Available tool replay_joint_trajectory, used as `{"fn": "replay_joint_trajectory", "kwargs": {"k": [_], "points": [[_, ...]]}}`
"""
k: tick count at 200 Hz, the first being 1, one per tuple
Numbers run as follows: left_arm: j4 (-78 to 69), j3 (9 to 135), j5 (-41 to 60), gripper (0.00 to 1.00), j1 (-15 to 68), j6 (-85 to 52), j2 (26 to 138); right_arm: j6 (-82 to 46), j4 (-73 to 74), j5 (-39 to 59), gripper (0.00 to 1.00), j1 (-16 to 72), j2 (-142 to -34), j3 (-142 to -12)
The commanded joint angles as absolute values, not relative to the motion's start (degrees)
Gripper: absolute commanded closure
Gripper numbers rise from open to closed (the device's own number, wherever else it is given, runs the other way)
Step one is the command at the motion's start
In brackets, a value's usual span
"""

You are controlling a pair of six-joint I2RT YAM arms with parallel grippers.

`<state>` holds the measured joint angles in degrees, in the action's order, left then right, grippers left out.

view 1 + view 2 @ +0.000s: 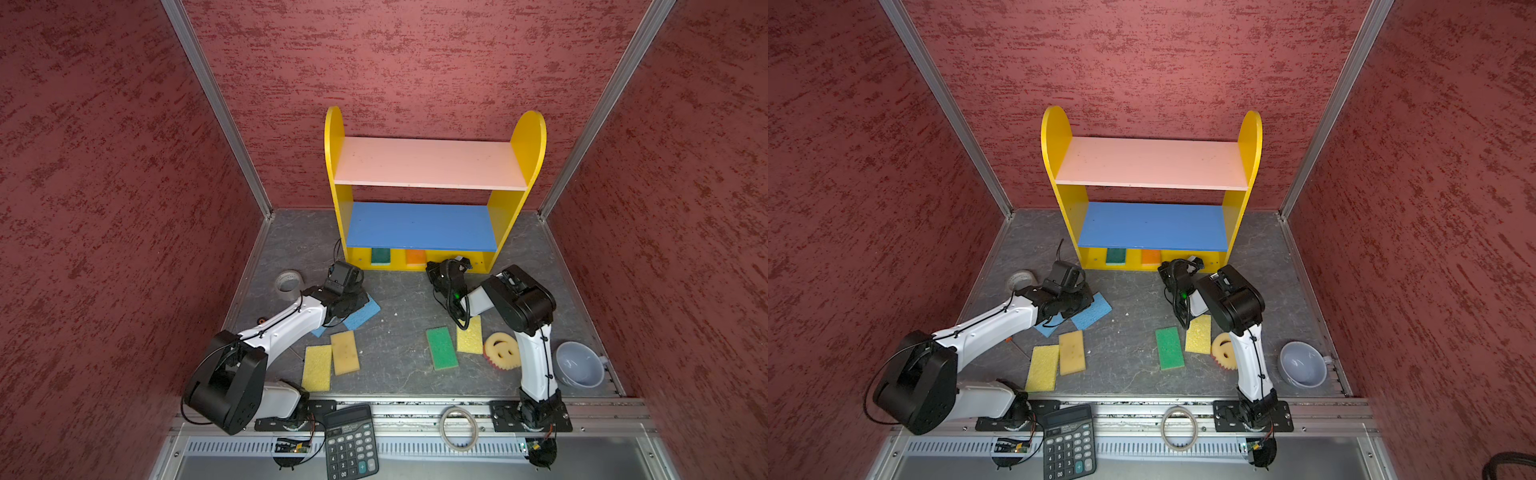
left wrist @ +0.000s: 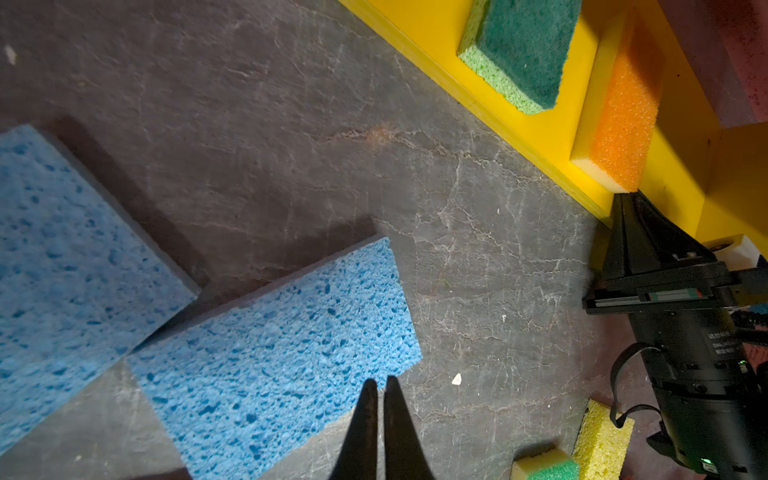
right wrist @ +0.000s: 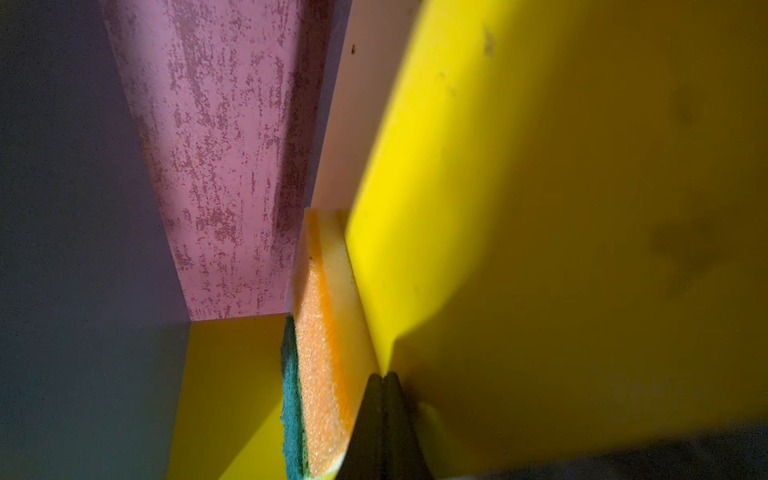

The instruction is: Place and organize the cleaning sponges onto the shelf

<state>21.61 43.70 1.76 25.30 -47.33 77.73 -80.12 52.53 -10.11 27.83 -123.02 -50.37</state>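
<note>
Left gripper (image 2: 380,384) pinched together, empty, over a blue sponge (image 2: 274,353), right gripper (image 3: 382,378) also together, tips at the orange-topped sponge (image 3: 324,374) on the bottom tier of the shelf (image 1: 500,216) (green-topped sponge (image 1: 380,256) left of it).

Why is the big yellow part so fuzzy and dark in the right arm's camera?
Right wrist view: the shelf sits close, so its yellow board smears, part bright, part shadowed; the orange-topped sponge looks sharper. Left wrist view: the blue sponge is crisp. Both top views: evenly lit.
</note>
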Motion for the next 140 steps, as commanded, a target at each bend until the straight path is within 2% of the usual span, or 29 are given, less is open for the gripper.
{"fn": "replay_joint_trajectory", "kwargs": {"k": [1,140], "points": [[19.2,43.2,3.4,0.91,24.8,-47.4,78.7,-80.9,49.0,-11.1,1.00,27.2,-125.0,-51.5],[19.2,42.9,4.5,0.91,24.4,-47.9,78.7,-79.5,46.7,-8.3,1.00,27.8,-123.9,-50.9]]}}
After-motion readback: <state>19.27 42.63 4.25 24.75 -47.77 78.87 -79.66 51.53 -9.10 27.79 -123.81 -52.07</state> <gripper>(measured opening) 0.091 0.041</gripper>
